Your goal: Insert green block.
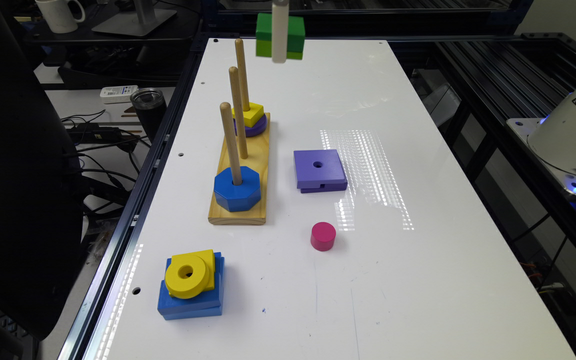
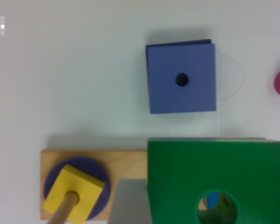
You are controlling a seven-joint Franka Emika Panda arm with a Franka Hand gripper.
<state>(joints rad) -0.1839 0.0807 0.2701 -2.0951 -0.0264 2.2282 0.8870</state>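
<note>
Stacked blue and yellow blocks (image 1: 190, 285) sit before the peg board (image 1: 240, 167); high above its far end, the gripper (image 1: 279, 45) clamps the green block (image 1: 293, 35). Poor hole-to-peg alignment could jam insertion.

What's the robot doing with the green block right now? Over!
Gripper shut on the green block, held high above the table. Block not yet on a peg. Middle peg bare; purple square lies beside the base.
</note>
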